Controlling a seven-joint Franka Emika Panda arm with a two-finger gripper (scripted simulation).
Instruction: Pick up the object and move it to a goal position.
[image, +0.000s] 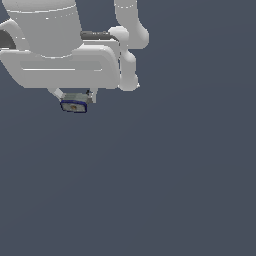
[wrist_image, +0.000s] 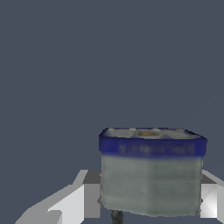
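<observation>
Franka arm fills upper left of ext. view | gripper below it, closed onto tiny grey-green block w/ dark blue rim, orange-brown mark | block upper left of frame, against plain dark slate backdrop | wrist view: block lower right, fingers touching both sides.
</observation>
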